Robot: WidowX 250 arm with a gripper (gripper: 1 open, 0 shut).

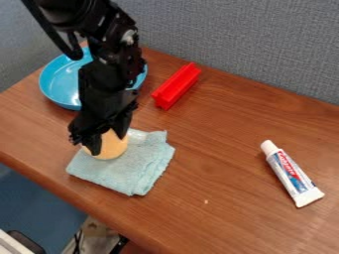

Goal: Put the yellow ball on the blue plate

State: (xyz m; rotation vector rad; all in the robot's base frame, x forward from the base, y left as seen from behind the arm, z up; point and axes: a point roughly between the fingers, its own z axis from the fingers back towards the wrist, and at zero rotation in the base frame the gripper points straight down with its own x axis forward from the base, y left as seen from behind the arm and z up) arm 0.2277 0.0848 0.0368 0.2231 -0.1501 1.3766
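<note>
Gripping the yellow ball [109,145], gripper [102,139] over teal cloth [133,164] on brown wooden table [225,193], grey wall behind.

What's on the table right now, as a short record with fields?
ball: yellow ball on the teal cloth, between the gripper's fingers
plate: blue plate at back left, nothing visible in it
gripper: pointing down over the ball, grip not clear
other: red block beside the plate; toothpaste tube at right
surface: wooden table
</note>
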